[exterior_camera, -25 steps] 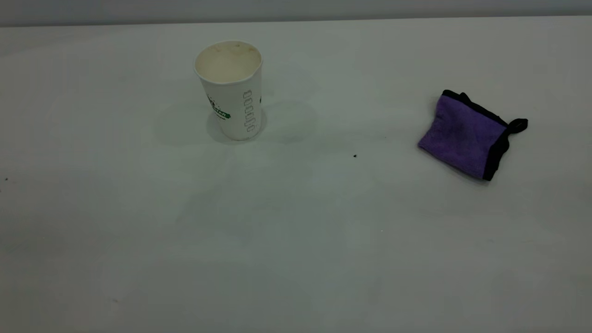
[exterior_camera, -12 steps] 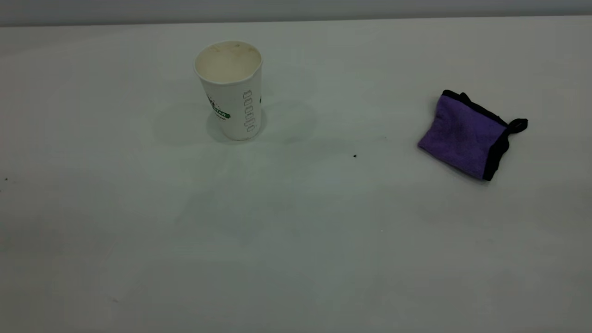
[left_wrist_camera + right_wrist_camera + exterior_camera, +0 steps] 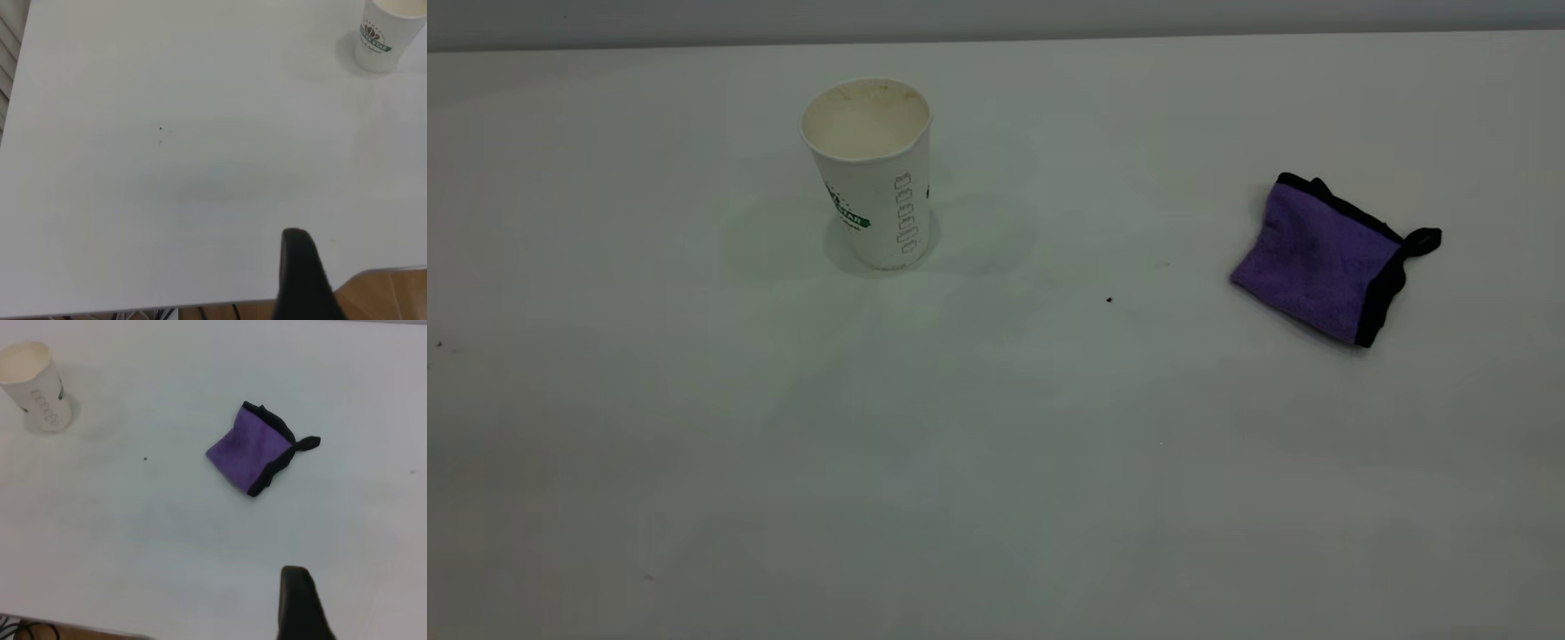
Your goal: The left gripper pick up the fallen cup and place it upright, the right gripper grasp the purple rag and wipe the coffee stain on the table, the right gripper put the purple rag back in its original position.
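Only one black finger (image 3: 303,277) of the left gripper shows, cut off by the frame edge, its partner unseen. Likewise a single finger (image 3: 300,603) of the right gripper. Beyond the left finger, the cup (image 3: 387,37) loses its rim to the frame edge.

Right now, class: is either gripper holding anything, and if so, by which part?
Nothing is held. The cup stands upright alone on the table, and the purple rag lies apart from it, untouched. Both grippers are pulled back, only partly visible in their wrist views.
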Robot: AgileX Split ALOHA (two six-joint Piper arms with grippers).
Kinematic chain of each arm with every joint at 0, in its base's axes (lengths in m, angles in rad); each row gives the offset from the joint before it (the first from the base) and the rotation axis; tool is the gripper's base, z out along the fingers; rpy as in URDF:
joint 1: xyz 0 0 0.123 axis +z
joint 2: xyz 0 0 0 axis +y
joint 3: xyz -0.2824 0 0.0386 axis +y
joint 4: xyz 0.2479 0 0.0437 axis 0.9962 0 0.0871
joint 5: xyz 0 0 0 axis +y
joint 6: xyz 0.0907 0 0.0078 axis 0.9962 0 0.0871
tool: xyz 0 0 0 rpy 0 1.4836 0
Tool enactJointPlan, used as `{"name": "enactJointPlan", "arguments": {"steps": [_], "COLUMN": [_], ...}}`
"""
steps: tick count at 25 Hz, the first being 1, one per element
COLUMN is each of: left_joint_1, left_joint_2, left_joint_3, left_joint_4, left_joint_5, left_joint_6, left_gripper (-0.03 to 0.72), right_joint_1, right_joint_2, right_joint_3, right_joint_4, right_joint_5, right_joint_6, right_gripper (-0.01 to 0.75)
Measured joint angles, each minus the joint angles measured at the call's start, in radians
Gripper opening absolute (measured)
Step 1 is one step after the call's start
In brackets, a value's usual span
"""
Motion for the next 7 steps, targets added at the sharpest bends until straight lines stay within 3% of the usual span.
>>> {"name": "enactJointPlan", "arguments": {"steps": [7], "left_joint_1": [0.0], "left_joint_2": [0.0], "left_joint_3": [0.0], "left_joint_4": [0.0], "left_joint_5": [0.0], "left_joint_6": [0.0], "left_gripper": [0.492], "right_joint_1": [0.0], "right_joint_2": [0.0], "right_joint_3": [0.0], "right_joint_4": [0.001], "right_joint_5": [0.005], "right_joint_6": [0.0], "right_gripper": [0.493]}}
